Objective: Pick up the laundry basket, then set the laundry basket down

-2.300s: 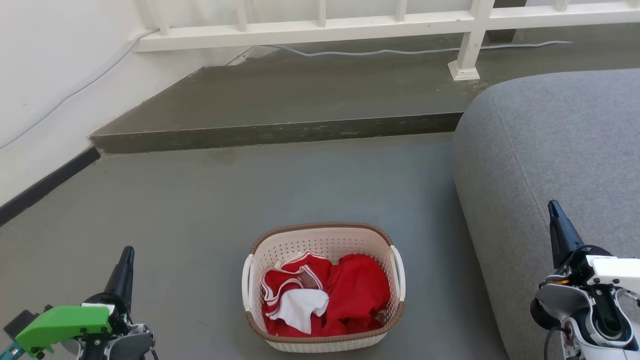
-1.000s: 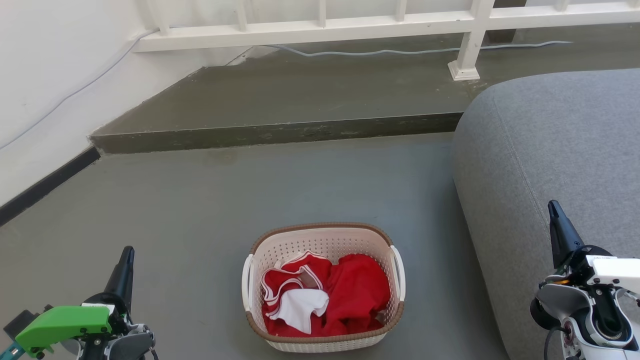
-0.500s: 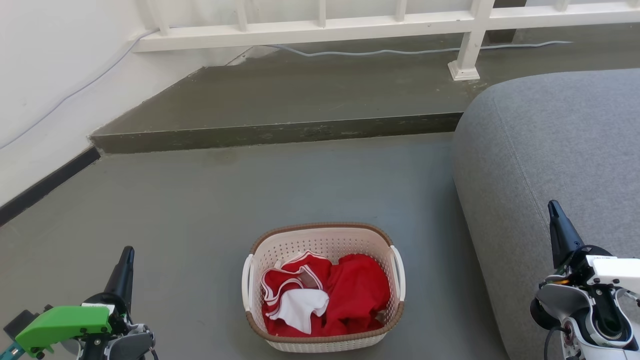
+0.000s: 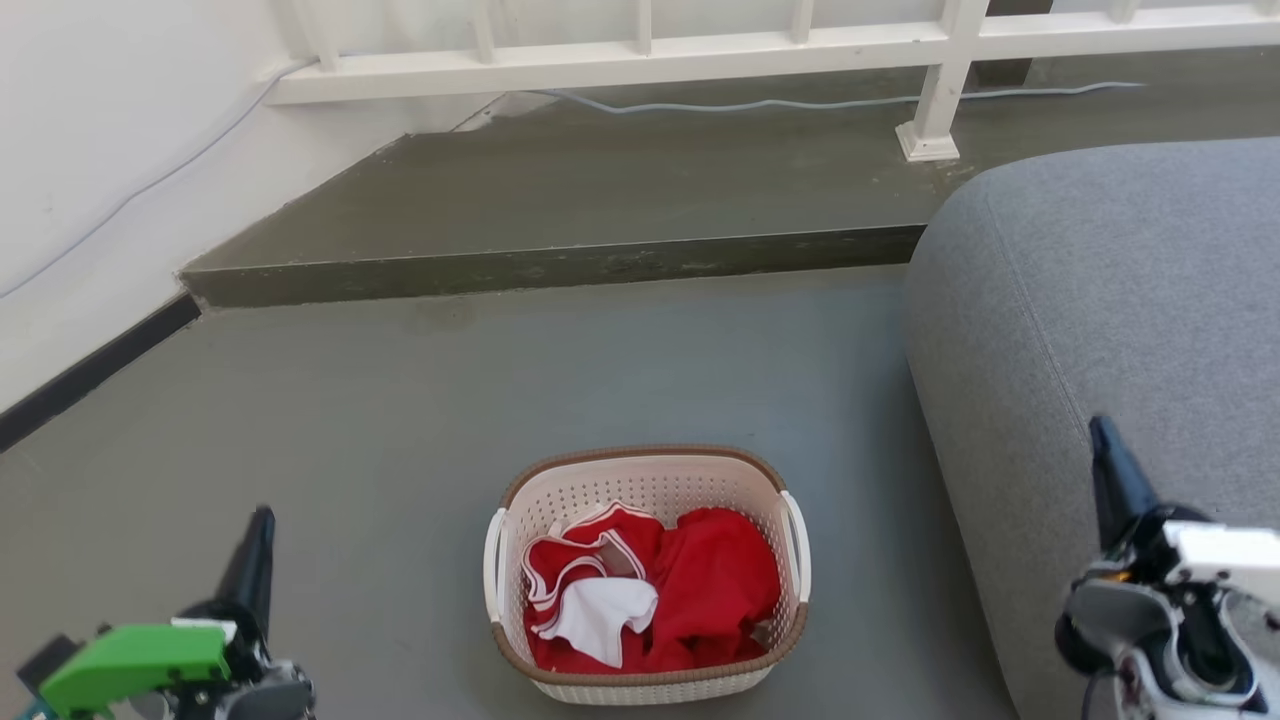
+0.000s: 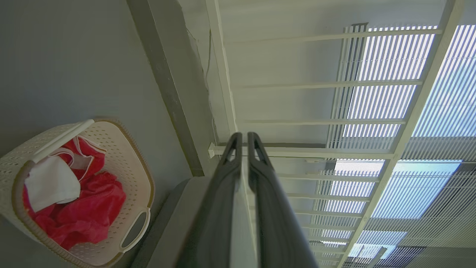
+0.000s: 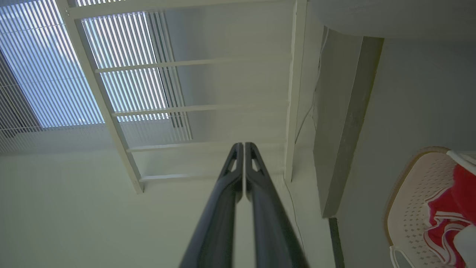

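**Arm pose.** In the head view the left gripper (image 4: 261, 520) sits at the lower left, above the grey floor (image 4: 400, 420). Its dark fingers point up the view with a slight lean to the right. A green housing (image 4: 135, 660) sits on its wrist. The right gripper (image 4: 1099, 428) sits at the lower right, in front of the grey upholstered seat (image 4: 1100, 280), with its fingers leaning slightly left.

In the left wrist view the left gripper (image 5: 244, 137) has its fingers drawn together, with a thin sliver between them and nothing held. In the right wrist view the right gripper (image 6: 243, 146) has its fingertips meeting, also with nothing held. Both grippers are well apart from the basket, one on each side of it.

**Container.** The laundry basket (image 4: 640, 452) stands upright on the floor between the two grippers, near the lower centre of the head view and just left of the seat. One white handle (image 4: 492, 565) is on its left side and another white handle (image 4: 797, 545) on its right. A raised step (image 4: 550, 265) and a white railing (image 4: 640, 55) lie beyond it.

**Contents.** Crumpled red clothes (image 4: 715, 585) with white trim fill the lower part of the basket. A white piece (image 4: 600, 615) lies on top of them toward the left.
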